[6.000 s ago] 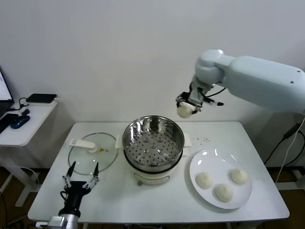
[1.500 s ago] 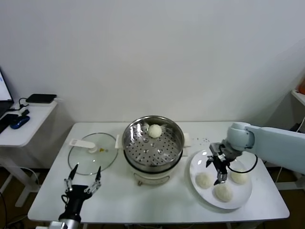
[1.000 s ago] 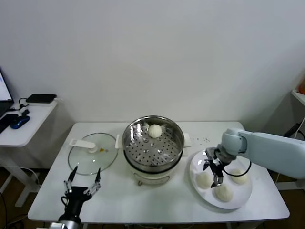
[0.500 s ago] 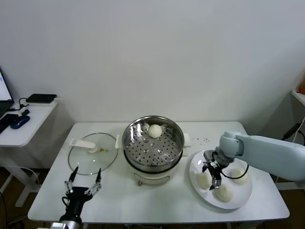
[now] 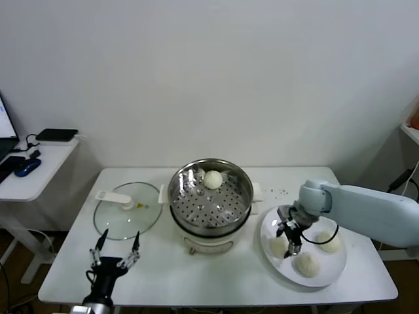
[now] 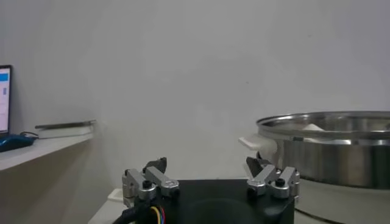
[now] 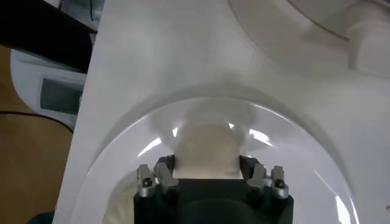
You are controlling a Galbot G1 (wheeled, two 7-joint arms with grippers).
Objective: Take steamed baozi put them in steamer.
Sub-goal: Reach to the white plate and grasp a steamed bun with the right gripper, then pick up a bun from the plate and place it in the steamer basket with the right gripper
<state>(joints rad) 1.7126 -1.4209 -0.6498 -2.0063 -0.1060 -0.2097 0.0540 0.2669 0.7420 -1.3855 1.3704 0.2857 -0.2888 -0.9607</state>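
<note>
Right hand [image 5: 289, 240] fingers, apart a second ago, are now closing on a baozi [image 7: 205, 148] on the plate [image 5: 330, 269] beside the steamer [image 5: 211, 195], enabling lift-off.

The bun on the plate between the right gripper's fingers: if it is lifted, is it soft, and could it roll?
The bun looks rounded and doughy, so it is probably soft and light and may dent under the right gripper. On the glossy plate it could slide or roll if nudged.
</note>
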